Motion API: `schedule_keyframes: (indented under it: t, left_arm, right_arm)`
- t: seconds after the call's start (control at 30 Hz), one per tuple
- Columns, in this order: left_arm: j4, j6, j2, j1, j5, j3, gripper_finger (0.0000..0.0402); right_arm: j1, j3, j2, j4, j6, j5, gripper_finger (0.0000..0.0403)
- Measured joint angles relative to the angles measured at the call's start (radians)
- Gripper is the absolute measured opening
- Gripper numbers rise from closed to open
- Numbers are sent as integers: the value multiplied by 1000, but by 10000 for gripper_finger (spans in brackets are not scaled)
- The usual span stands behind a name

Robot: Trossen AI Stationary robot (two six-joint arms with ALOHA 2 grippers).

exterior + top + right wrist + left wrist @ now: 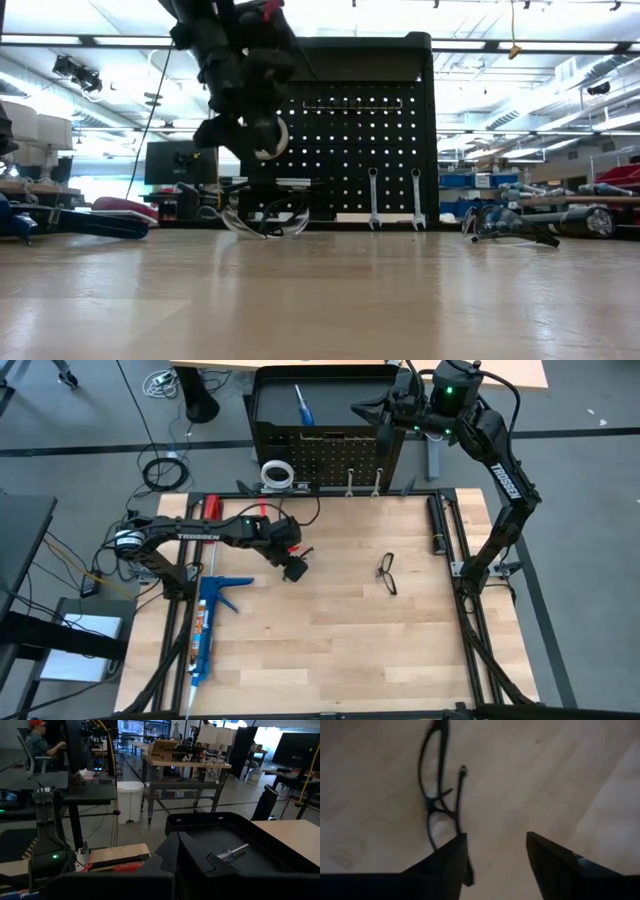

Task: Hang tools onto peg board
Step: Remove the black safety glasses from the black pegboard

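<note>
From my remote station, I have the left gripper (298, 570) hovering left of centre in the overhead frame, above the pale wooden tabletop (330, 650). Its two dark fingers (451, 865) stand spread apart in the wrist camera and hold nothing. A pair of black-framed safety glasses (437, 800) lies folded on the wood in the upper left of that wrist frame, just past the left fingertip. I judge the wide jaws suit either a fresh approach to the thin frame or a release of it.

A second pair of black-framed glasses (388, 573) lies flat right of centre in the overhead view, well apart from the first gripper, and is not yet hung.

The upright black perforated peg board (335, 455) stands at the top centre, at the table's far edge. Two silver wrenches (394, 198) hang side by side from its lower right in the table-level view. A white tape roll (276, 472) sits at its lower left. A blue-handled screwdriver (303, 405) lies in the black tray behind the board.

I keep the right gripper (388, 412) closed and empty at the upper right, parked above the board's top edge, clear of the working arm.

A long blue caulking gun (207, 622) lies at the left edge.
</note>
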Motion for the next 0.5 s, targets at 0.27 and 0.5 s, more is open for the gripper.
schedule_keyframes:
  t: [0.27, 0.5]
  left_arm:
    - [59, 30, 30, 0, -48, -60, 222]
    - [100, 53, 54, 0, -53, -96, 156]
  right_arm:
    - [0, 0, 0, 28, 3, -3, 13]
    - [0, 0, 0, 40, 10, -4, 19]
